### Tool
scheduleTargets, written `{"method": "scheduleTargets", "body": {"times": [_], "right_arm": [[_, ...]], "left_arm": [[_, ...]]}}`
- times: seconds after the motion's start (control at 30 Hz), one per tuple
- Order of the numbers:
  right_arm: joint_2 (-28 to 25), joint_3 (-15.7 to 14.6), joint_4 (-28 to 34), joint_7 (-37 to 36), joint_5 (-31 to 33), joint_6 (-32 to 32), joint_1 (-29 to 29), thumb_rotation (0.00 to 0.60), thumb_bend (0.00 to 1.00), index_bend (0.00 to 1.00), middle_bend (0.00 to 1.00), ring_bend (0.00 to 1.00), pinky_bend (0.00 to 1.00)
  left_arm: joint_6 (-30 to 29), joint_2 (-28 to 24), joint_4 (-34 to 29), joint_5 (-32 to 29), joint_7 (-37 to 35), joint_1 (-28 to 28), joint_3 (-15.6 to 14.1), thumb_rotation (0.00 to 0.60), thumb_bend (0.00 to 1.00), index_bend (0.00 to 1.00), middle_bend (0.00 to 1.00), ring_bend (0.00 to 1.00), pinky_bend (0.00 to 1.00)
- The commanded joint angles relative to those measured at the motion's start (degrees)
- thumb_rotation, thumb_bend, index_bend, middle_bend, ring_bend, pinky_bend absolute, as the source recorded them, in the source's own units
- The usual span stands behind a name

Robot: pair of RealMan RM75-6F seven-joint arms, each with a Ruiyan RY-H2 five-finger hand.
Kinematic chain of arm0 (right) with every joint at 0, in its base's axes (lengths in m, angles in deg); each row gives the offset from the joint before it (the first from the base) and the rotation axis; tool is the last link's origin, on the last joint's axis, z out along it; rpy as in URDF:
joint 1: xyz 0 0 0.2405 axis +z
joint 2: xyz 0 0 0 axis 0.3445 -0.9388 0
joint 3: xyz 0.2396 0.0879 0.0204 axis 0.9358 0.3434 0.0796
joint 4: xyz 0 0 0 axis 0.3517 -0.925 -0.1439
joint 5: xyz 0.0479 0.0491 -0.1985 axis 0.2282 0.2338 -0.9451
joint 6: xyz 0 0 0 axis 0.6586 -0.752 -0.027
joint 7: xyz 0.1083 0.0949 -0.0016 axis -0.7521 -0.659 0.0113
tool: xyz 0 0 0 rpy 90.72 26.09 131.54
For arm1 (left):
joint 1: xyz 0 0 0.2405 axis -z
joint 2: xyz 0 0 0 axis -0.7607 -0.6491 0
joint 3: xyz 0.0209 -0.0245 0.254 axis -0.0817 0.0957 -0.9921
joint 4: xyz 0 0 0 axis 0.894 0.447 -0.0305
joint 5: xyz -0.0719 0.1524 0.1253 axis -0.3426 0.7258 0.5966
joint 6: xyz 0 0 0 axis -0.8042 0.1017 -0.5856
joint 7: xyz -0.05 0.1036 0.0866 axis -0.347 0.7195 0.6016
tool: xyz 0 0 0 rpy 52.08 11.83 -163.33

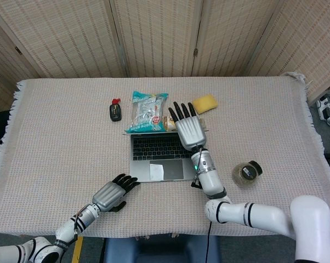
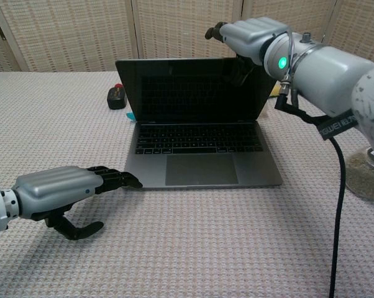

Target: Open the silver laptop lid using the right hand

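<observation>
The silver laptop [image 1: 157, 158] stands open in the middle of the table, its lid [image 2: 187, 90] nearly upright with a dark screen. My open right hand [image 2: 252, 34] pushes the lid back near its top right corner: fingers reach over the top edge and the thumb lies against the screen side. In the head view the right hand [image 1: 189, 129] shows from above with its fingers stretched toward the far side. My left hand [image 2: 56, 189] rests on the cloth just left of the laptop's front edge and holds nothing; the head view shows this left hand [image 1: 111, 193] with its fingers apart.
Behind the lid lie a blue snack bag [image 1: 146, 111], a black device with a red cap [image 1: 115, 111] and a yellow sponge [image 1: 205, 103]. A clear jar [image 1: 246, 173] sits to the right of the laptop. A black cable [image 2: 336, 205] hangs from my right arm.
</observation>
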Motion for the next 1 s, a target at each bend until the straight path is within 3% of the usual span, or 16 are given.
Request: {"method": "scheduleTargets", "body": {"times": [0.03,0.4,1.0], "right_arm": [[-0.49,0.9,-1.42,-0.08,1.58,0.33,1.13,0.6,0.47,0.0,0.0,0.0,0.0],[-1.42,3.93,-7.62,-0.19,8.15,1.46,5.14,0.6,0.47,0.0,0.0,0.0,0.0],[-0.2,4.79,-18.81,0.32,15.33,3.47,9.73,0.6,0.47,0.0,0.0,0.0,0.0]], "left_arm": [[-0.03,-0.06,-0.11,0.05,0.2,0.01,-0.09,0.6,0.55,0.1,0.08,0.0,0.0],[0.21,-0.22,-0.59,-0.36,1.07,0.25,-0.03,0.6,0.55,0.1,0.08,0.0,0.0],[0.81,-0.03,-0.87,-1.48,2.62,0.56,0.04,0.6,0.55,0.1,0.08,0.0,0.0]]}}
